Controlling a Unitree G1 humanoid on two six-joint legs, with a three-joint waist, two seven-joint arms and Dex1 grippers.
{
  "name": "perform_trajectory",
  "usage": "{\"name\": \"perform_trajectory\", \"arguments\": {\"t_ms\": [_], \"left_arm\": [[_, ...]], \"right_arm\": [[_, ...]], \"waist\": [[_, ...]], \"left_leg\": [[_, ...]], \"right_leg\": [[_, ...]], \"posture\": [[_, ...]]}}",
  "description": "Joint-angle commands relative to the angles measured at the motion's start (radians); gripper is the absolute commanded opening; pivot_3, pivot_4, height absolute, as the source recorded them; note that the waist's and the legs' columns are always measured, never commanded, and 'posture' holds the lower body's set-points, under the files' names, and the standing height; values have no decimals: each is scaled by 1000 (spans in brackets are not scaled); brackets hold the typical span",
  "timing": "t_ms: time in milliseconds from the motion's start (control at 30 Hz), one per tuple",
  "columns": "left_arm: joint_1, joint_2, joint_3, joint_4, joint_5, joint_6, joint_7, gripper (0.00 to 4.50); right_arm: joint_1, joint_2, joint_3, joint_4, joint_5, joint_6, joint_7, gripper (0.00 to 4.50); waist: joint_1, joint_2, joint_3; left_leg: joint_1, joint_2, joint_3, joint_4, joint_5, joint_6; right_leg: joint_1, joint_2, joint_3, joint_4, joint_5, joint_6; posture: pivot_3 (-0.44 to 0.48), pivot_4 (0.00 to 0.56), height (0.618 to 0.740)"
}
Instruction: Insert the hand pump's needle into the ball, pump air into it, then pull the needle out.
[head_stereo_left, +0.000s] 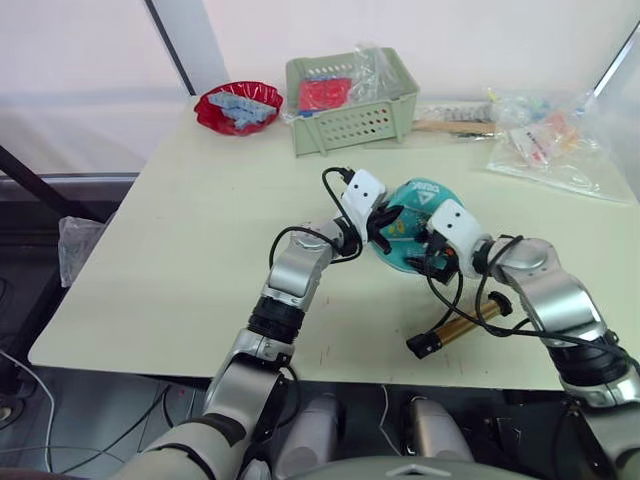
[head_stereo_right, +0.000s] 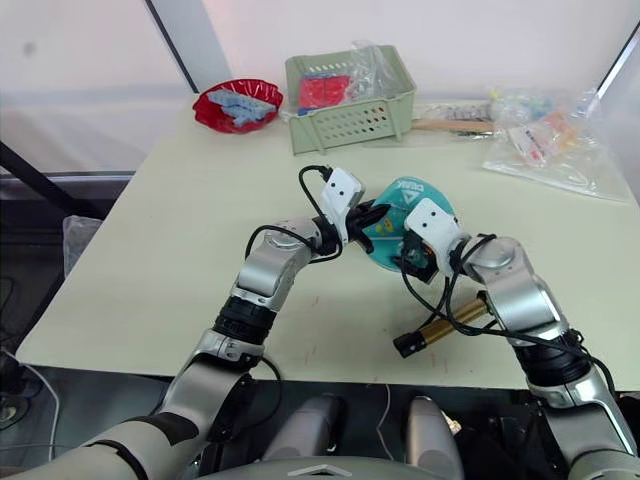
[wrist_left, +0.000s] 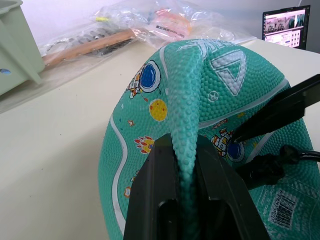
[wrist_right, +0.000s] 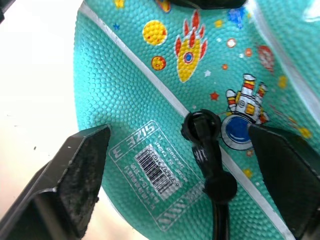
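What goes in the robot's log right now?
left gripper: pinching ball | right gripper: open | needle: in ball | pump: on table

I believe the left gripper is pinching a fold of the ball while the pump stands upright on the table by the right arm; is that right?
Not quite: the pump lies flat on the table, as the left eye view shows. The left gripper does pinch a fold of the ball.

"SIZE 3" printed mirrored beside a barcode on the ball (wrist_right: 150, 100)
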Motion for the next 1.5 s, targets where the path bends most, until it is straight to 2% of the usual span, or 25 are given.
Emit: {"name": "perform_trajectory", "arguments": {"t_ms": [33, 300, 533, 600, 700, 900, 1267, 1367, 1433, 1467, 1500], "left_arm": [[32, 6, -25, 48, 16, 33, 3, 0], [30, 8, -28, 51, 13, 32, 2, 0], [28, 13, -31, 48, 11, 38, -5, 0], [25, 14, -31, 46, 10, 41, -5, 0], [20, 12, -32, 43, 9, 44, -4, 0], [22, 11, -37, 30, 7, 51, -7, 0], [20, 16, -40, 6, -4, 61, -25, 0], [19, 16, -34, -5, -10, 63, -26, 1190], [17, 15, -26, -12, -14, 62, -24, 2464], [16, 14, -23, -16, -16, 59, -23, 2658], [15, 13, -19, -21, -19, 57, -22, 3175]], "right_arm": [[21, -20, -78, -103, 52, -31, 3, 4374], [150, -53, -209, -232, 177, -69, 18, 4374], [342, -15, -400, -277, 305, -186, 2, 4374], [400, 18, -474, -271, 348, -288, 18, 4374], [500, -19, -551, -237, 428, -316, 110, 4374], [613, -46, -695, -150, 544, -434, 238, 4374], [742, -63, -834, 42, 613, -725, 450, 4374], [753, -62, -839, 62, 629, -754, 465, 4500], [763, -61, -838, 71, 632, -771, 467, 4500], [768, -61, -838, 78, 631, -780, 468, 4500], [773, -61, -839, 87, 628, -792, 470, 4500]], "waist": [[0, 0, 0], [0, 0, 1], [0, 0, 1], [0, 0, 1], [1, 0, 1], [1, 0, 1], [-1, 0, 1], [-1, 1, 2], [0, 1, 2], [0, 1, 2], [0, 1, 2]], "left_leg": [[0, 0, 0, 0, 0, 0], [-1, -1, -1, 0, 0, 0], [-2, -1, -2, 0, 0, 0], [-2, -1, -2, 0, 0, 0], [-2, -1, -3, 0, 0, 0], [0, -1, -1, 0, 0, 1], [2, -1, 1, 0, 0, 2], [2, -1, 1, 0, 0, 2], [2, -1, 1, 0, 0, 2], [2, -1, 1, 0, 0, 2], [2, -1, 1, 0, 0, 2]], "right_leg": [[0, 0, 0, 0, 0, 0], [0, 0, -1, -2, 0, 0], [1, 0, -2, -3, 0, 0], [1, 0, -2, -3, 0, 0], [1, 0, -3, -3, 0, 0], [1, 0, -1, -2, 0, 0], [4, 0, 1, -3, 0, 0], [4, 0, 1, -3, 0, 0], [4, 0, 1, -3, 0, 0], [4, 0, 1, -3, 0, 0], [4, 0, 1, -3, 0, 0]], "posture": [[0, 150, 737], [0, 150, 737], [0, 150, 737], [0, 150, 737], [0, 150, 737], [0, 150, 737], [0, 150, 737], [0, 150, 737], [0, 150, 737], [0, 150, 737], [0, 150, 737]]}}
